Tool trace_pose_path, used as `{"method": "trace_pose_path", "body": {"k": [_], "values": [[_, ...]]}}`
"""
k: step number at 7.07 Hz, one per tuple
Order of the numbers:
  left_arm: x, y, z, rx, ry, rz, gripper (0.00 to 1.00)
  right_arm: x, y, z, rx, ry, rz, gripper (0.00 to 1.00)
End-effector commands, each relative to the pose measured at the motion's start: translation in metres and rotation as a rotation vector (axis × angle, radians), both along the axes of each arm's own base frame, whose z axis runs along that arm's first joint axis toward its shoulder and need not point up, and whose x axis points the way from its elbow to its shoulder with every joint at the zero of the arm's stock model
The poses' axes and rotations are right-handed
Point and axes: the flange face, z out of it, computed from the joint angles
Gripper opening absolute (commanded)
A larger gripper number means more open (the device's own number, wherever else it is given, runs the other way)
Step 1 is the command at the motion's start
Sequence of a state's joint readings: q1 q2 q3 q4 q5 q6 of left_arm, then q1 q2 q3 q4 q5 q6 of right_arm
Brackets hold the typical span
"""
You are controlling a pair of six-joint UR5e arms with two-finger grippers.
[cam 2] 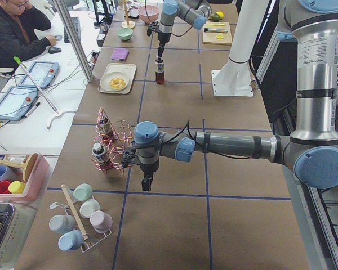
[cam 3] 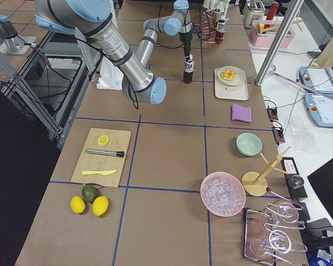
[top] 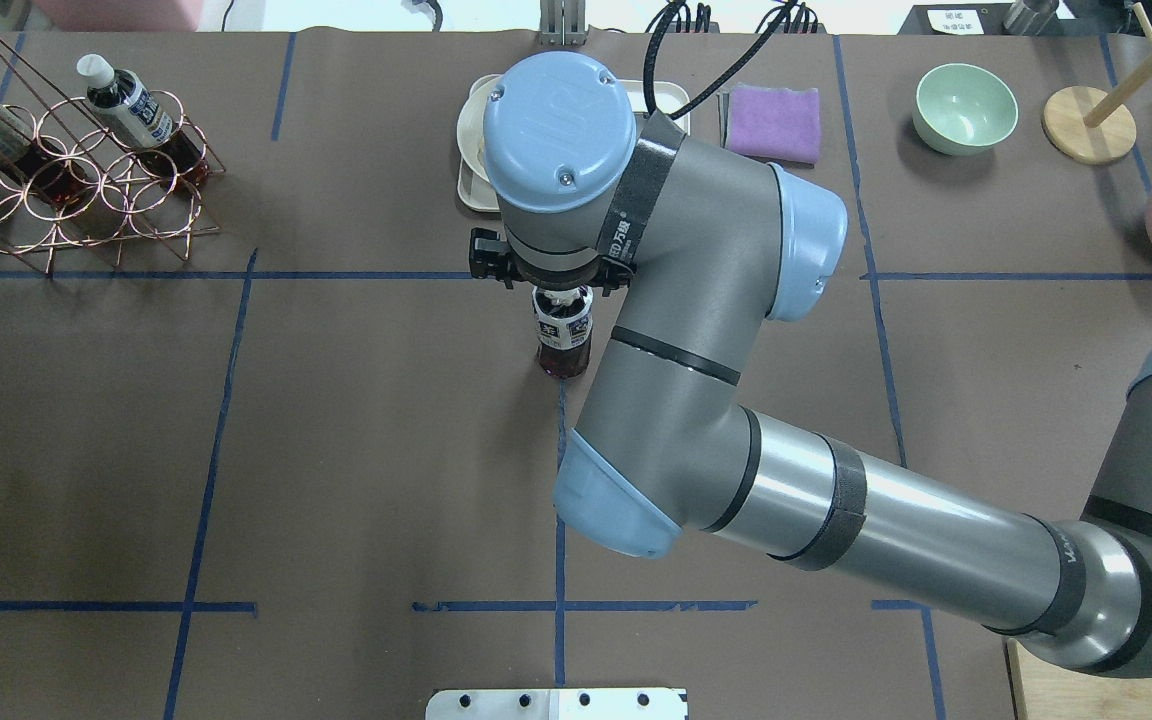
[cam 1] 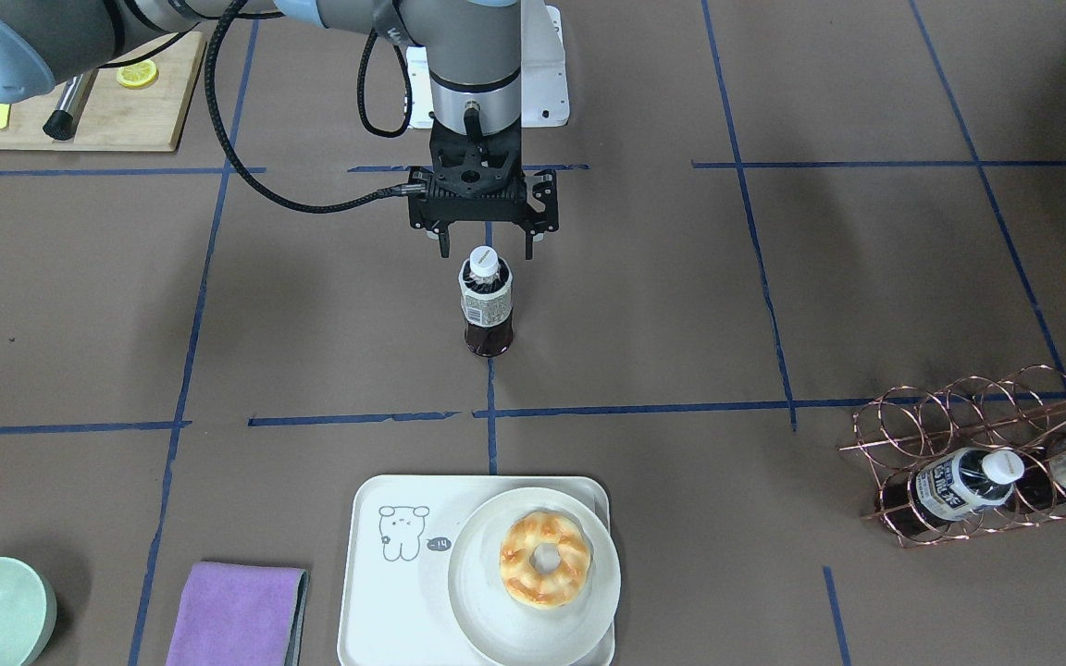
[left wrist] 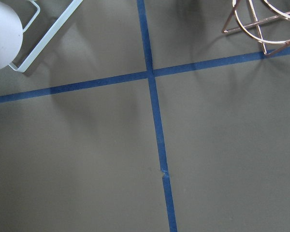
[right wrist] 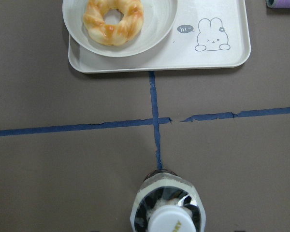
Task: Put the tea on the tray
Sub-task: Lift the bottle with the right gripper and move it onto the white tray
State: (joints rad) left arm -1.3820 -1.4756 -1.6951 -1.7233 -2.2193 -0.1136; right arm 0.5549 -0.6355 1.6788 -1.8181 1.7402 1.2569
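The bare section of the tray (cam 1: pixel 376 573), printed with a line-drawn animal, is unoccupied and lies ahead of the right gripper (cam 1: pixel 485 242), well apart from it and beyond a cross line of blue tape. The right gripper is positioned directly over the tea (cam 1: pixel 486 310), pointing down, with its jaws spread wider than the white cap and one finger to either side of it. No contact with the bottle is visible, and whether the fingertips have reached cap height cannot be determined. The tea stands upright on the table directly beneath the tool, on a blue tape line, so it has been neither grasped nor lifted. The other section of the tray, also ahead of the tool, is occupied by a round plate (cam 1: pixel 477 573) carrying a doughnut (cam 1: pixel 546 560). Off to one side of the tool, well apart, similar bottles are held in a copper wire rack (cam 1: pixel 959 435). The left gripper (cam 2: pixel 147 183) hangs over bare table just beside that rack, and its state cannot be determined from the side view. The task is judged to be at the approach stage: the descent, the closing on the bottle, the lift, the transfer forward and the set-down on the bare section are all not yet done.
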Motion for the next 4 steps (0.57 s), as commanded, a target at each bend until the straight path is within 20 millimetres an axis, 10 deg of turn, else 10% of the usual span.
{"method": "trace_pose_path", "body": {"k": [1, 4], "values": [[0.000, -0.001, -0.001, 0.002, 0.001, 0.000, 1.00, 0.001, -0.005, 0.002, 0.011, 0.011, 0.004, 0.85], [0.001, -0.004, -0.005, 0.011, 0.001, -0.001, 1.00, -0.012, -0.014, 0.011, 0.013, 0.007, 0.004, 0.71]]}}
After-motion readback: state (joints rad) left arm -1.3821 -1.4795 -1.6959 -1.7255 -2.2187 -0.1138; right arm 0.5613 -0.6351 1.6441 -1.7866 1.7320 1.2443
